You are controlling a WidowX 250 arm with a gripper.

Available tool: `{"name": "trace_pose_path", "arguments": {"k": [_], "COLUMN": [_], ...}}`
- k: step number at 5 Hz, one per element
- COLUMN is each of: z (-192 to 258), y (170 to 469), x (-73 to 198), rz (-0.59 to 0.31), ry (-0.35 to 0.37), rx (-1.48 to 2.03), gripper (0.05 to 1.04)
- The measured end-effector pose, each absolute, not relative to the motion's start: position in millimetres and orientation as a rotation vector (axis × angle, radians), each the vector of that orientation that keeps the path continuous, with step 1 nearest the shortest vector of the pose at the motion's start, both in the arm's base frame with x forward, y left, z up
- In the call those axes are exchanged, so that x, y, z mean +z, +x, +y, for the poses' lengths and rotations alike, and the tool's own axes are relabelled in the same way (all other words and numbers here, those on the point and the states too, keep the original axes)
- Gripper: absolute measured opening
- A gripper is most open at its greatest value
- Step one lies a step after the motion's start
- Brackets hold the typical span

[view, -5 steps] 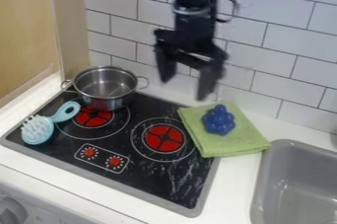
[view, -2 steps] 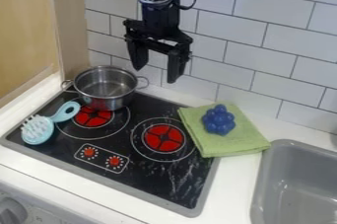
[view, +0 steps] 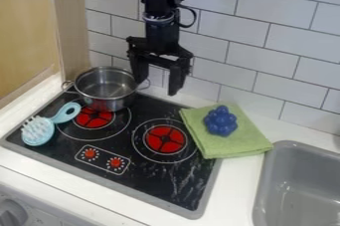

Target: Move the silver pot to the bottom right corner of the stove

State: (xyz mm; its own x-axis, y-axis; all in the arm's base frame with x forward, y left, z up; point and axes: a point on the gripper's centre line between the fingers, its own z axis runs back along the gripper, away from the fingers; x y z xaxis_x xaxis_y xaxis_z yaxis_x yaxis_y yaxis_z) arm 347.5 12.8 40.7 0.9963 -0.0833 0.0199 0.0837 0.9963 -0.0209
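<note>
- The tool (view: 157, 79) is open, holding nothing; it hangs by the right side of the silver pot (view: 106, 102), probably because it must take the pot by its rim or by the right handle (view: 148, 85).
- One finger overlaps this handle in the view; I cannot tell if they touch.
- The pot stands upright at the far left corner of the stove (view: 156, 182), partly over the far left burner (view: 85, 120), so it must still travel to the near right corner.
- The blue toy (view: 220, 121) rests on the folded green cloth (view: 235, 146), which perhaps serves as a soft base.
- The pot looks metallic and shiny, round, with rather straight walls, two thin loop handles and no lid; its inside is grey.
</note>
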Motion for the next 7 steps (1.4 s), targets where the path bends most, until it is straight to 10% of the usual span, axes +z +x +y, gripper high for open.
{"name": "trace_pose_path", "arguments": {"k": [7], "z": [43.3], "y": [343.4], "x": [19.3], "rz": [0.022], "ry": [0.016], "rx": [-0.031], "gripper": [1.000]}}
